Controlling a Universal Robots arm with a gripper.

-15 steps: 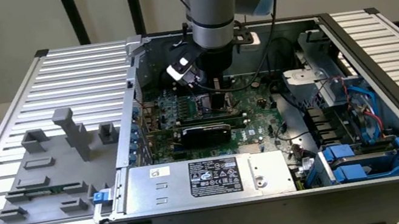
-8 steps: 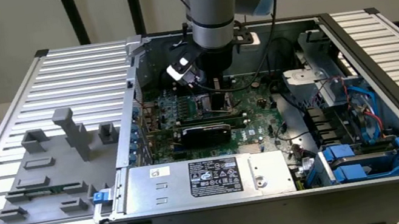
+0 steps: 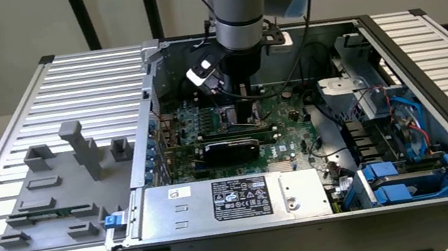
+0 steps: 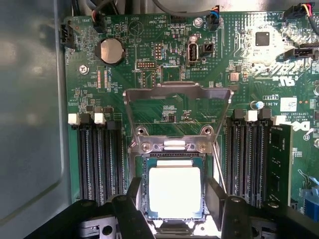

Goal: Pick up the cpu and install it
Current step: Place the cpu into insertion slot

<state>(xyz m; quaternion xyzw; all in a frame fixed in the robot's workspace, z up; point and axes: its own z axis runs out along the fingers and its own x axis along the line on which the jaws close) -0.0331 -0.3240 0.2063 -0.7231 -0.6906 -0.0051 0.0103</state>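
Gripper spread wide, fingers holding the cpu by its two sides. Cpu seated flat in the socket, load plate raised. Best held square: a sideways nudge probably skews it. Inside the case, motherboard beyond the near power supply.
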